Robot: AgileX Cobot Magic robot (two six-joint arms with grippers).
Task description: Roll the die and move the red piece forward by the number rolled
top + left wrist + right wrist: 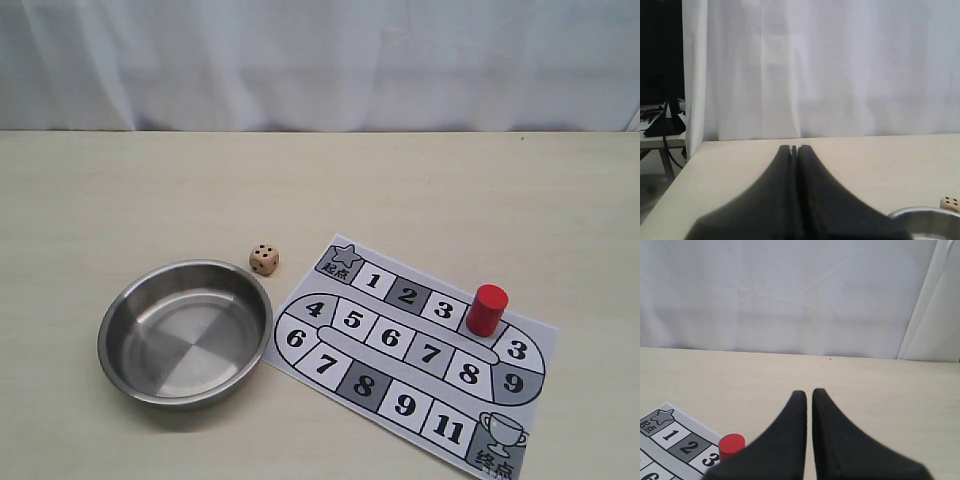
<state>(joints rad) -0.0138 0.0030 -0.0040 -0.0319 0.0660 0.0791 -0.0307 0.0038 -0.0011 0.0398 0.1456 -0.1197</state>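
Closest to the exterior camera sits the printed game board (390, 337), its trophy corner at the near edge, with the steel bowl (132, 318) beside it on the bench (150, 190). The die (264, 259) rests on the bench just off the bowl's far rim, between the bowl and the board's star corner, showing what looks like five pips on top (small, so not certain). It lies on the left arm's side, so I judge that arm the better placed to fetch it.

The red piece (487, 309) stands upright on the track just past the top-row 3, on the right arm's side.

The left gripper (794, 148) has its fingers pressed together and holds nothing. The right gripper (809, 392) shows only a thin slit, also empty.

Count: one die, one red piece, one bowl, one board.
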